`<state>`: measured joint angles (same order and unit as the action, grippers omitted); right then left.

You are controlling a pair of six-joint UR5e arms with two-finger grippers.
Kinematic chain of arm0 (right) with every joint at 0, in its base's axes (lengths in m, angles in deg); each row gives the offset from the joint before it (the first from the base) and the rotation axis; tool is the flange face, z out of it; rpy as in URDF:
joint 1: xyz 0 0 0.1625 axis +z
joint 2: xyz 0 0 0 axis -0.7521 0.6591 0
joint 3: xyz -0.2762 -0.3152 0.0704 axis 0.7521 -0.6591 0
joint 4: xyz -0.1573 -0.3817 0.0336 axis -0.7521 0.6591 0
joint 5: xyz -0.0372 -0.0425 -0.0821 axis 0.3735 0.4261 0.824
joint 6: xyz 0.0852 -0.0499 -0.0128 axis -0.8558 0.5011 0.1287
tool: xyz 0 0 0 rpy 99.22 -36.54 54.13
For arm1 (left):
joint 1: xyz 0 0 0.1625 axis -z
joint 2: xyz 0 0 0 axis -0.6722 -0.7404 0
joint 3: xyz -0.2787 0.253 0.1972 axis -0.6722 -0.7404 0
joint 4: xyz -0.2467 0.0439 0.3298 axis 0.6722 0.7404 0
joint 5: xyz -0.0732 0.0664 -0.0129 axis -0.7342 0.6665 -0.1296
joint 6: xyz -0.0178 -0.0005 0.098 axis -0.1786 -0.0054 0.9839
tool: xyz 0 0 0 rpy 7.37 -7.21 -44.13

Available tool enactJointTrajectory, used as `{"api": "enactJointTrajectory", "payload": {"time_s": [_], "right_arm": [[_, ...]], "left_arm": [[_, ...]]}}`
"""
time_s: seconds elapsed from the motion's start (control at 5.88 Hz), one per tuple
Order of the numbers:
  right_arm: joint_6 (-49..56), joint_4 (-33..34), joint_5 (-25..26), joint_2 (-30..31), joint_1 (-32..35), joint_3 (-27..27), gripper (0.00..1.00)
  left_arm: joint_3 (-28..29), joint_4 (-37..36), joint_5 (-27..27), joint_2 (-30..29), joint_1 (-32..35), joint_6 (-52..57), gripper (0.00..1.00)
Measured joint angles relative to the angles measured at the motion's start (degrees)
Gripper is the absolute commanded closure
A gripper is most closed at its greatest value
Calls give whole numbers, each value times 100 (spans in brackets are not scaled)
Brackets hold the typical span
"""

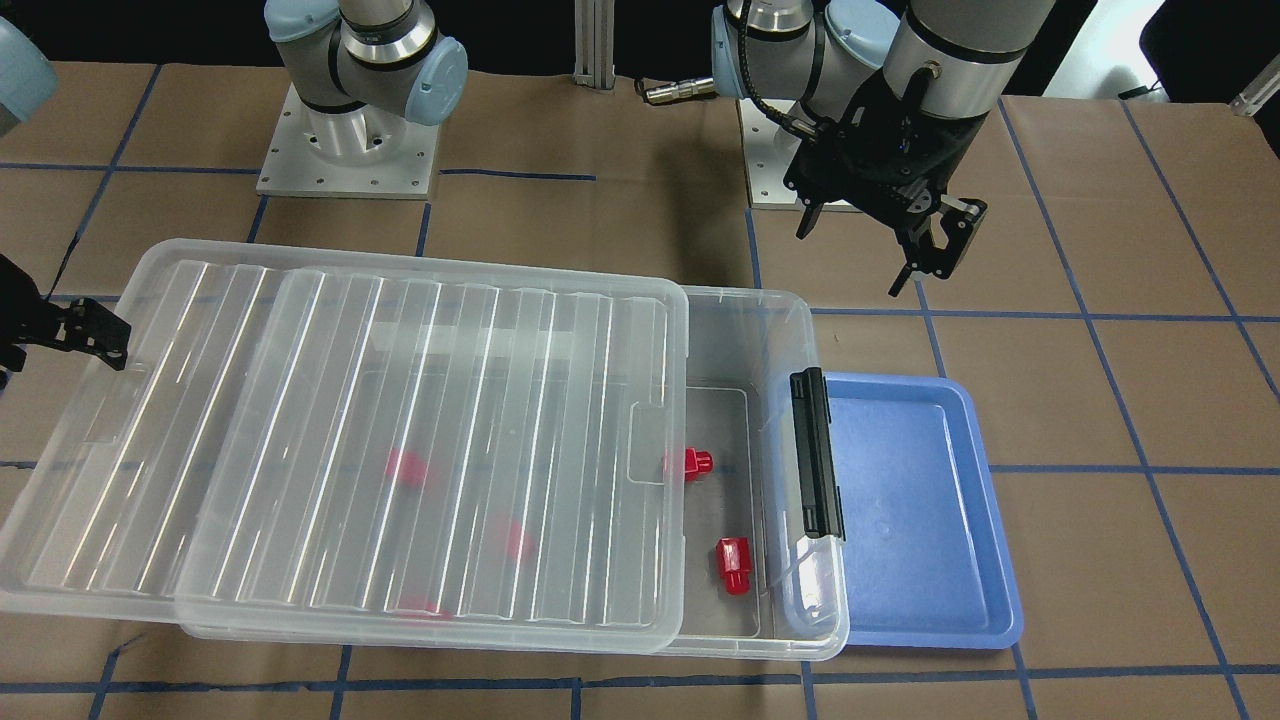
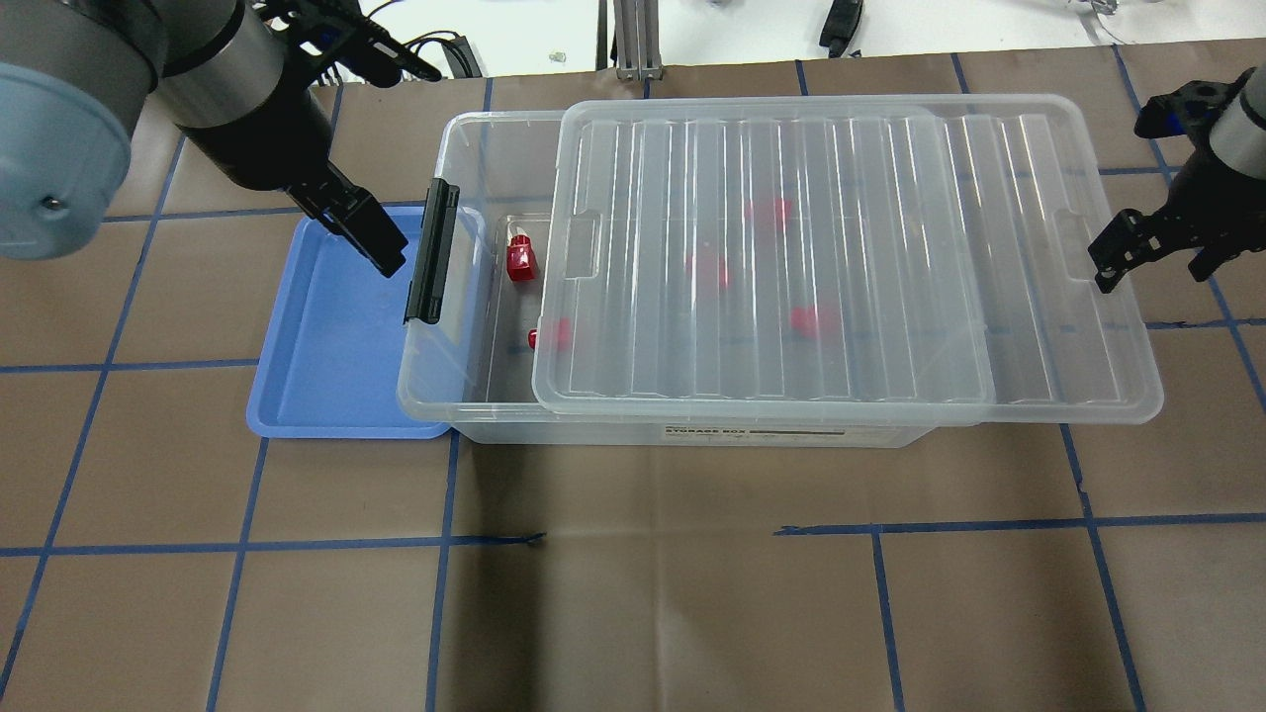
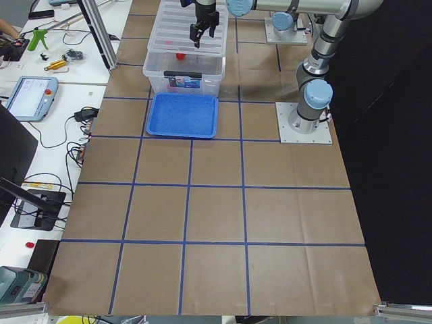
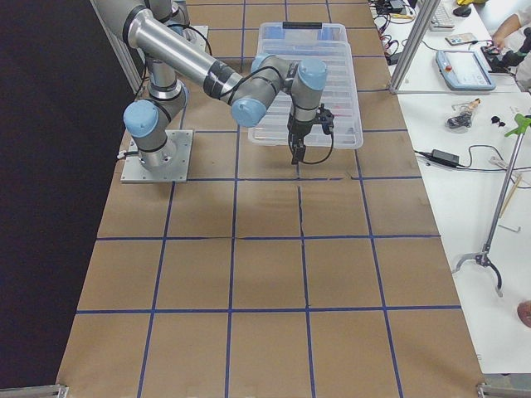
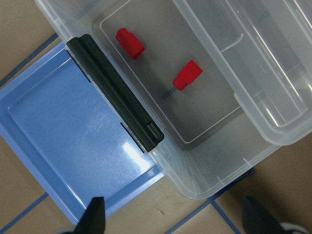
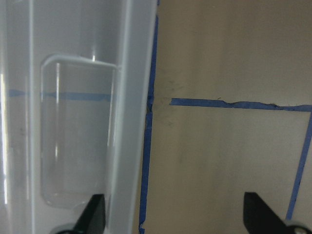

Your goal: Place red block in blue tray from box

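Two red blocks (image 1: 690, 463) (image 1: 735, 565) lie uncovered in the open end of the clear box (image 1: 790, 320). They also show in the left wrist view (image 5: 129, 42) (image 5: 186, 75). More red blocks (image 2: 767, 213) blur through the lid (image 2: 791, 257), which is slid toward my right side. The blue tray (image 1: 910, 520) sits empty against the box's open end, beside the black latch (image 1: 818, 455). My left gripper (image 1: 855, 250) is open and empty, raised near the tray's robot-side edge. My right gripper (image 2: 1152, 247) is open and empty at the lid's overhanging end (image 6: 73, 122).
The table is brown paper with blue tape lines (image 2: 643, 539). The arm bases (image 1: 345, 150) stand behind the box. The lid overhangs the box at my right end. Operators' benches with tools (image 3: 40, 88) stand beyond the table's edge.
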<state>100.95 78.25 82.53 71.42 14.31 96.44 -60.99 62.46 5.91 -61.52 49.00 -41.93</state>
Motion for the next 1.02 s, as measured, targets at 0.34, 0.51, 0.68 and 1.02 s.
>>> {"api": "enactJointTrajectory", "payload": {"time_s": [0.34, 0.51, 0.68, 1.02], "right_arm": [[285, -1, 31, -6, -330, -36, 0], [389, -1, 37, -8, -458, -67, 0], [500, -1, 48, -9, -588, -89, 0], [701, -1, 105, -9, -856, -116, 0]], "left_arm": [[-58, -4, 29, -39, -4, 2524, 1], [-55, -29, 262, -129, -1, 3655, 1], [-47, -64, 529, -226, 8, 4223, 1], [-3, -285, 427, -520, 61, 4443, 1]]}}
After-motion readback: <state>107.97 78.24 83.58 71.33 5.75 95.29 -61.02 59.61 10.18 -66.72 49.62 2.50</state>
